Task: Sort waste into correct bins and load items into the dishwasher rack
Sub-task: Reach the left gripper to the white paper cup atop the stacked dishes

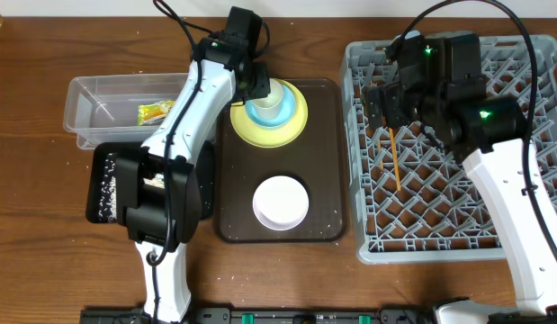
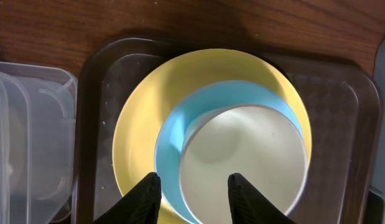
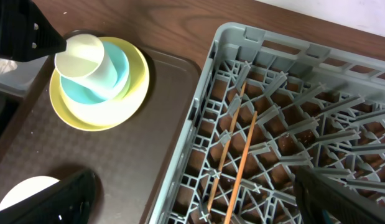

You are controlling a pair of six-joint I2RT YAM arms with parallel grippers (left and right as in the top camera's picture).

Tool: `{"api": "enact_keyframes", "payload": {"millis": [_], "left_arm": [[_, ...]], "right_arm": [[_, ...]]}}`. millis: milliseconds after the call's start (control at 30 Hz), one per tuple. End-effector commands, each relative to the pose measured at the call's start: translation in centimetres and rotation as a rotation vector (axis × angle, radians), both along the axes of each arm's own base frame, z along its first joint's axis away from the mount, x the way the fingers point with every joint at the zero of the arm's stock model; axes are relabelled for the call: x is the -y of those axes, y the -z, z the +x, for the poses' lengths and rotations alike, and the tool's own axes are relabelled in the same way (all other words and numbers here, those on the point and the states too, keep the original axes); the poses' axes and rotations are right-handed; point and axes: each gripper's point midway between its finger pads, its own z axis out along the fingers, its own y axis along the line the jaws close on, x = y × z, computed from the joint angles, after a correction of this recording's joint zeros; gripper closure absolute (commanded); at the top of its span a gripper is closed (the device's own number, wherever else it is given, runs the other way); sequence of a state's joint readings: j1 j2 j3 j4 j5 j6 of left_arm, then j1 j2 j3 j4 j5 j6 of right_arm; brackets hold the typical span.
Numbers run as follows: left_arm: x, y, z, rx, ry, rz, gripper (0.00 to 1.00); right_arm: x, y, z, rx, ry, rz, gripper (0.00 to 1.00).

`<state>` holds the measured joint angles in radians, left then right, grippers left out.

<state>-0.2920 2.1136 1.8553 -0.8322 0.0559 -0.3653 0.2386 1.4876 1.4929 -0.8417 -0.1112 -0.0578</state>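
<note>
Chopsticks (image 3: 232,155) already in rack (image 3: 211,74) below wide-open right gripper (image 3: 192,186); cup (image 2: 242,162), blue bowl (image 2: 173,137), yellow plate (image 2: 136,124) stacked just ahead of partly open left gripper (image 2: 193,196), plus white bowl (image 1: 280,202), not yet loaded.

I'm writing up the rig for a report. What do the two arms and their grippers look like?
Both match: white shells on the long links of the left arm and right arm, black joint housings, small green lights, black cables trailing off the top. The fingers are plain black and tapered.
</note>
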Motion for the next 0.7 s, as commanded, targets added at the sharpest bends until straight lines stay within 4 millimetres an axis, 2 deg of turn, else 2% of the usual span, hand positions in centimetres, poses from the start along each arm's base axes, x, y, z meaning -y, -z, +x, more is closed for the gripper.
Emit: {"api": "enact_keyframes", "payload": {"millis": [0, 67, 333, 500, 667], "left_arm": [[-0.1, 2.3, -0.1, -0.039, 0.008, 0.034, 0.67], [0.0, 2.8, 0.0, -0.042, 0.007, 0.035, 0.72], [0.0, 3.1, -0.1, -0.047, 0.008, 0.036, 0.74], [-0.1, 3.4, -0.4, -0.057, 0.008, 0.039, 0.80], [-0.1, 3.5, -0.5, -0.064, 0.008, 0.041, 0.81]], "right_arm": [[0.1, -0.1, 0.2, -0.001, 0.013, 0.006, 0.01], [0.1, -0.1, 0.2, -0.001, 0.013, 0.006, 0.01], [0.1, -0.1, 0.2, -0.002, 0.013, 0.006, 0.01], [0.1, -0.1, 0.2, -0.001, 0.013, 0.006, 0.01], [0.1, -0.1, 0.2, -0.001, 0.013, 0.006, 0.01]]}}
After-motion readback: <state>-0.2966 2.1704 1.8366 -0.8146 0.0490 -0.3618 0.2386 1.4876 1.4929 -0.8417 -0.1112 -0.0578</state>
